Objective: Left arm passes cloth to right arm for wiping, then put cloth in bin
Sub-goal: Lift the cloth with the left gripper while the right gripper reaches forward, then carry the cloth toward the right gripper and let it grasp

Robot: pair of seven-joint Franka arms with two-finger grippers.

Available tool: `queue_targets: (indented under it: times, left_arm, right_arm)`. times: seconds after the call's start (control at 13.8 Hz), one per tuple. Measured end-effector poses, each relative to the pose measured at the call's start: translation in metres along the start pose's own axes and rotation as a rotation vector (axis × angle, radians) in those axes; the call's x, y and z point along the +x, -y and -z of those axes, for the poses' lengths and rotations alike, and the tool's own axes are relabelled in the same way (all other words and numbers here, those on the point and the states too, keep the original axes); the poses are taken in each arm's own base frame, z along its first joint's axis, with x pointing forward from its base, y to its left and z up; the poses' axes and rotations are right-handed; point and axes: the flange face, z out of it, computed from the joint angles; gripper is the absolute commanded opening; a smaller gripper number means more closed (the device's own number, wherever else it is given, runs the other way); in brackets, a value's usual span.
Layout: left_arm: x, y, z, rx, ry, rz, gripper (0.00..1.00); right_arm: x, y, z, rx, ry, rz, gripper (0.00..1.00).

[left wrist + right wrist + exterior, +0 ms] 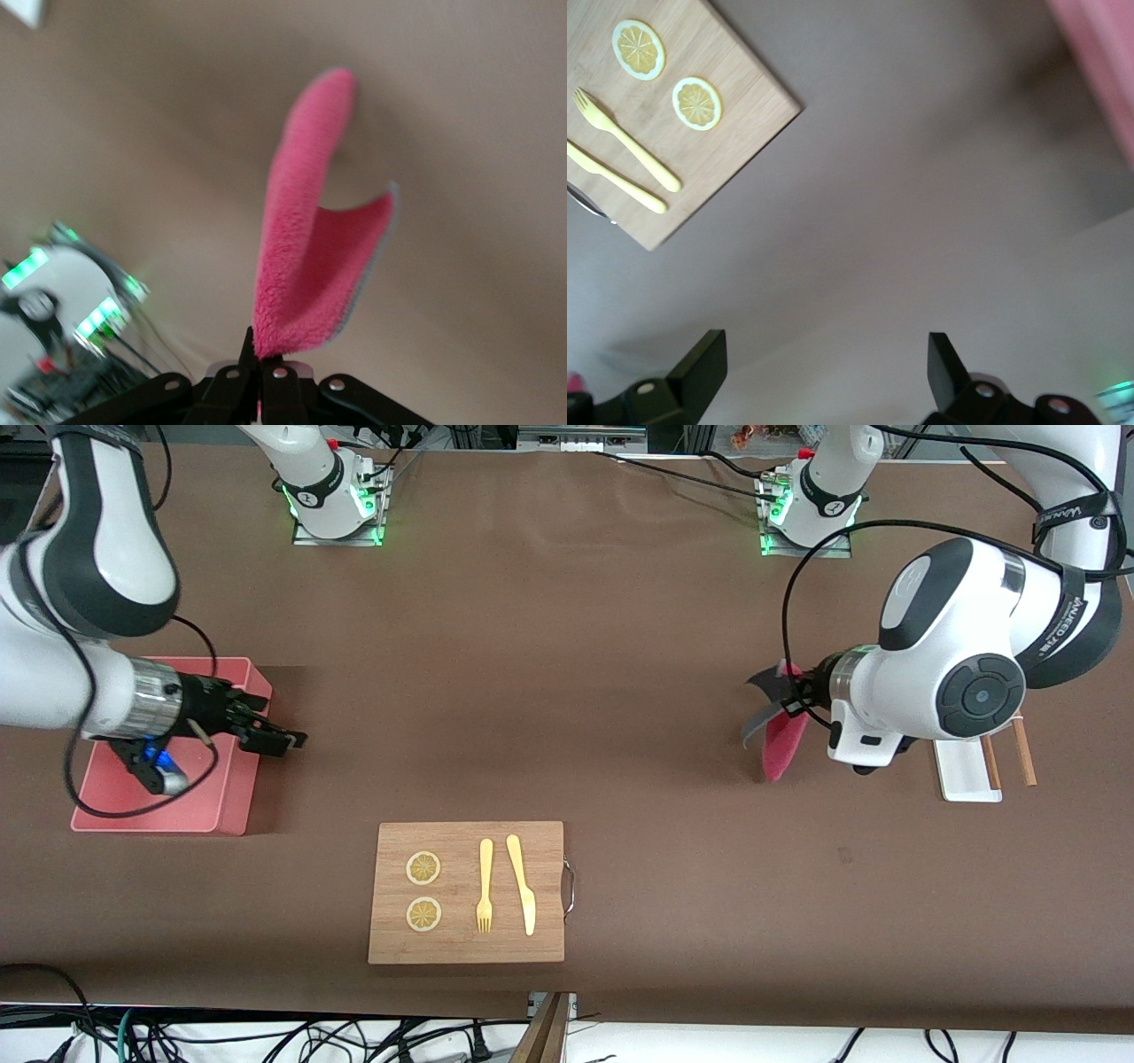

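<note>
The left gripper (797, 701) hangs in the air over the brown desk (567, 691) toward the left arm's end, its fingers (266, 376) clenched on one edge of the cloth (782, 740). The cloth droops away from those fingers, folded on itself, showing its crimson-pink fluffy face with a dark grey flap beside it. In the left wrist view the pink fabric (306, 248) rises straight out from between the pinched fingertips, curling over at its free end, with a thin grey edge along one side. It is clear of the desk surface.

Just beside the left gripper, toward the end of the desk, lies a small white tray (966, 772) with two brown sticks (1023, 751) resting on and beside it.

The right gripper (270, 735) sits over the edge of the bin (168, 815), at the right arm's end of the desk. Its fingers (700, 367) are spread wide with nothing between them. The bin is a pink low-walled tub, resting on the desk well apart from the cloth.

Between the two grippers and nearer to the front camera lies a wooden cutting board (467, 943). On it are two lemon slices (423, 868), a yellow fork (485, 886) and a yellow knife (523, 884), side by side. The right wrist view shows the same board (744, 133) out ahead of its open fingers.
</note>
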Motion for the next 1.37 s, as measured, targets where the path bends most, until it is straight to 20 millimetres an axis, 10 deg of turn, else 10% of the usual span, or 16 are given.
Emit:
queue_targets:
  times: [0.58, 1.37]
  left_arm:
    - [-0.114, -0.088, 0.001, -0.228, 0.207, 0.265, 0.00]
    - [-0.147, -0.138, 0.007, -0.460, 0.517, 0.425, 0.00]
  right_arm:
    - [-0.066, 0.102, -0.106, 0.087, 0.019, -0.226, 1.00]
    - [-0.145, 0.157, -0.182, 0.116, 0.085, -0.381, 1.00]
